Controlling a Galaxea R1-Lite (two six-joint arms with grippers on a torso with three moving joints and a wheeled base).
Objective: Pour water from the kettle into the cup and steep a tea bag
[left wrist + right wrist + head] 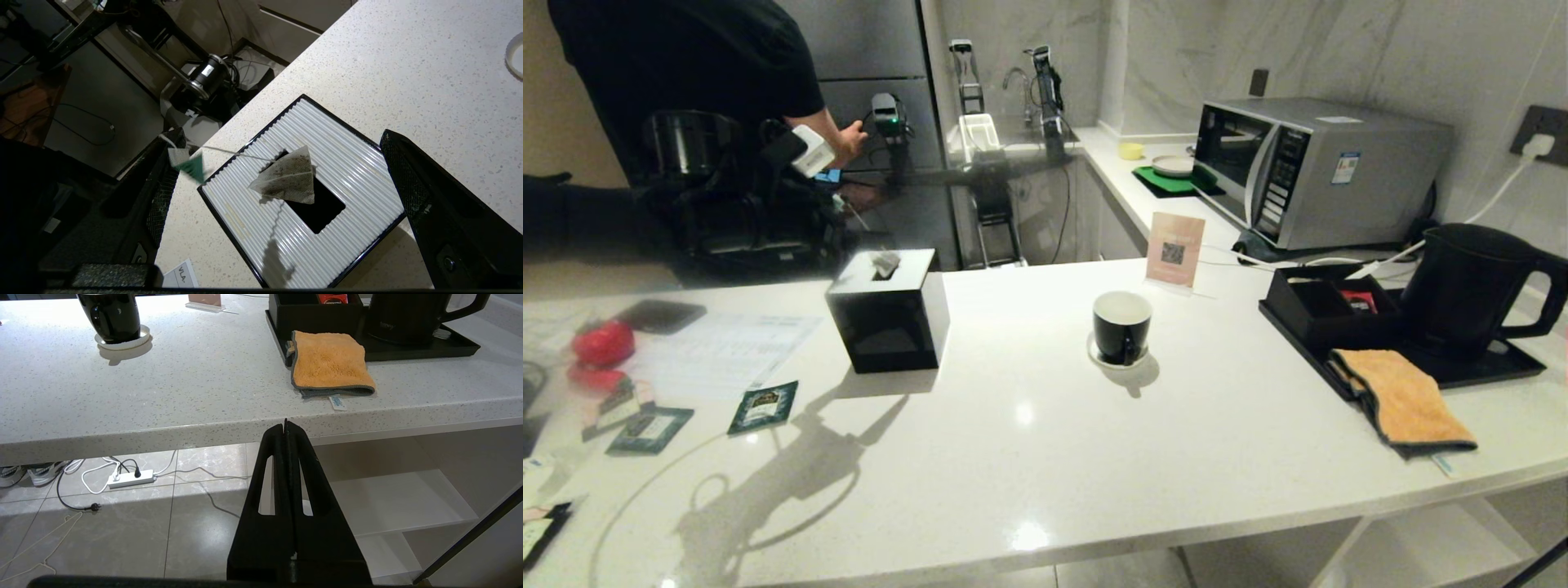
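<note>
My left gripper [286,204] hung with fingers [429,196] spread, released, over the tea bag [290,177] on the box [355,171]; right fingers [286,457] clenched, idle; cup [1121,327] unfilled, kettle [1470,286] untouched.

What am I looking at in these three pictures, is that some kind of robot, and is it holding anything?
Yes, a two-armed robot at a white counter. The wide picture comes from a camera on its head; the other two come from cameras on its wrists.

The left wrist picture looks down between the open left gripper onto a black tissue box with a ribbed white top. A tea bag lies at the box's slot, its string running off to a green tag; the gripper holds nothing.

The right gripper is shut and empty, parked below the counter's edge.

Also on the counter: a black cup on a white saucer, a black kettle on a dark tray, an orange cloth and a microwave. A person stands behind.
</note>
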